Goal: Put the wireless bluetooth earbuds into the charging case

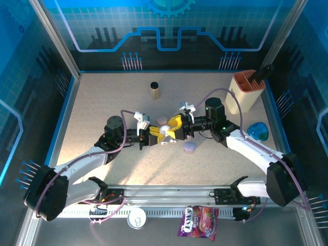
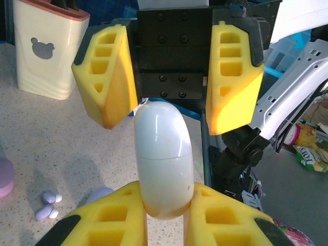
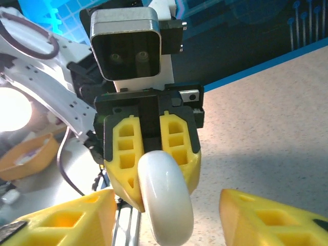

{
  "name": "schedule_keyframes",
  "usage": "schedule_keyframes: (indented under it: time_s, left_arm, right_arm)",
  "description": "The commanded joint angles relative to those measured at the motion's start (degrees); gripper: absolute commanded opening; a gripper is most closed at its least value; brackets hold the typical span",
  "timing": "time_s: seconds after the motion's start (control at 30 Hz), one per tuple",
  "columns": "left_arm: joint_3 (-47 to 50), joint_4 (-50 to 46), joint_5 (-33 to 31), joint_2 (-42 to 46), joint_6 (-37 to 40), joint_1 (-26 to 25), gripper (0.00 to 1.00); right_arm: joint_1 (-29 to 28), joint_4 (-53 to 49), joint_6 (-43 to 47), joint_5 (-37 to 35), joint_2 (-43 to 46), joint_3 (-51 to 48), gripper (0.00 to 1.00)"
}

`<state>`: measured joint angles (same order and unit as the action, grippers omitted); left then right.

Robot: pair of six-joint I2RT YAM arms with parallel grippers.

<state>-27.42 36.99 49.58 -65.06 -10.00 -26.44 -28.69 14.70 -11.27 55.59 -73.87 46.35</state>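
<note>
A white pebble-shaped charging case sits closed, with my left gripper shut on its lower end and holding it above the table. In the top view the two grippers meet at mid-table, left gripper facing right gripper, with the case between them. My right gripper is open; its yellow fingers stand on either side of the case's free end with a gap. Two small purple-and-white earbuds lie on the table below, just to the near side of the left gripper's fingertips.
A purple case and a pink case lie near the grippers. At back right is a cream holder, with a blue object in front of it. A small bottle stands at the back, a candy bag and a round white puck at the near edge.
</note>
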Motion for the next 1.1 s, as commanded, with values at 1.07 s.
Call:
schedule_keyframes:
  time_s: [1.07]
  left_arm:
    - [-4.04, 3.35, 2.16, -6.78, 0.33, -1.16, 0.41]
  right_arm:
    - [-1.7, -22.84, 14.95, -5.51, -0.87, 9.62, 0.06]
